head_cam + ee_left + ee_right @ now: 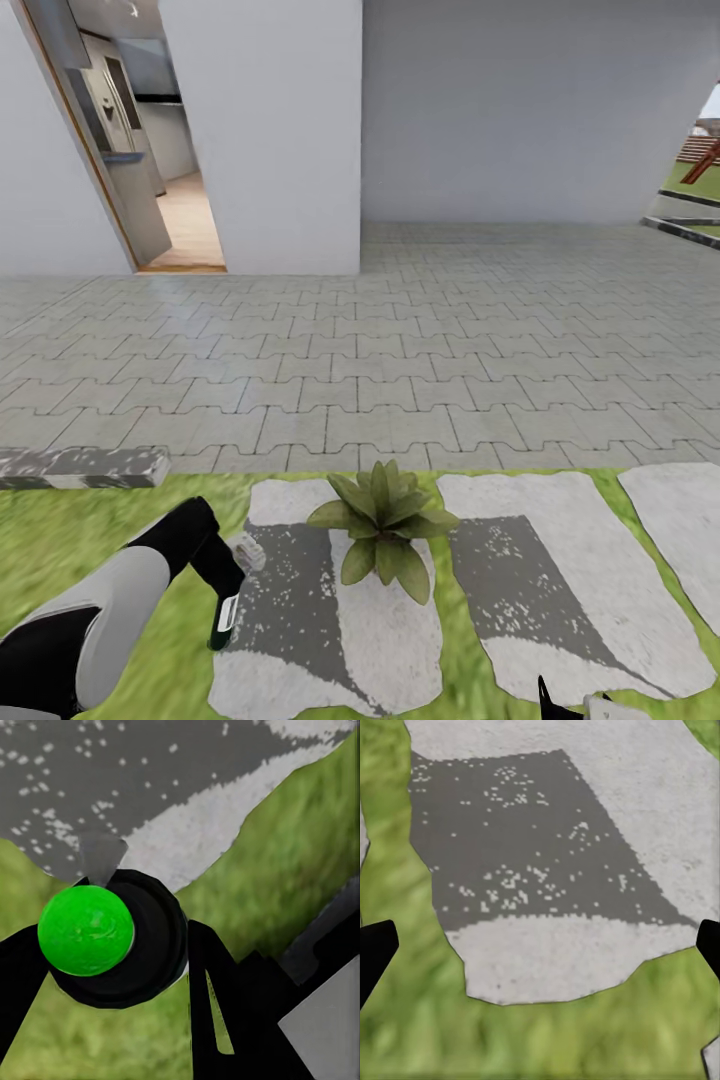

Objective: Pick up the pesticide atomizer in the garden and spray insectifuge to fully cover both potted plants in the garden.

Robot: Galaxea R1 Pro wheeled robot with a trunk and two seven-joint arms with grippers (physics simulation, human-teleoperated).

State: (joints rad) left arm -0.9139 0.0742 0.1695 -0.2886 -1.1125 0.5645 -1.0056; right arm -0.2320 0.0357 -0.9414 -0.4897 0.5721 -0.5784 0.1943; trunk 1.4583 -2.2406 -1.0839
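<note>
The left arm point(110, 600) reaches forward and down, bent at the wrist, its pincer point(228, 615) closed around the pesticide atomizer point(226, 617). The right pincer point(540, 945) has its 2 black fingertips point(375, 952) spread wide apart.

Grey interlocking paving point(400, 360) across the middle, white wall point(520, 110) at twelve o'clock, open doorway point(165, 190) to a kitchen at ten o'clock, mottled stone kerb point(80, 467) at eight o'clock, wooden swing frame point(703, 155) at two o'clock.
</note>
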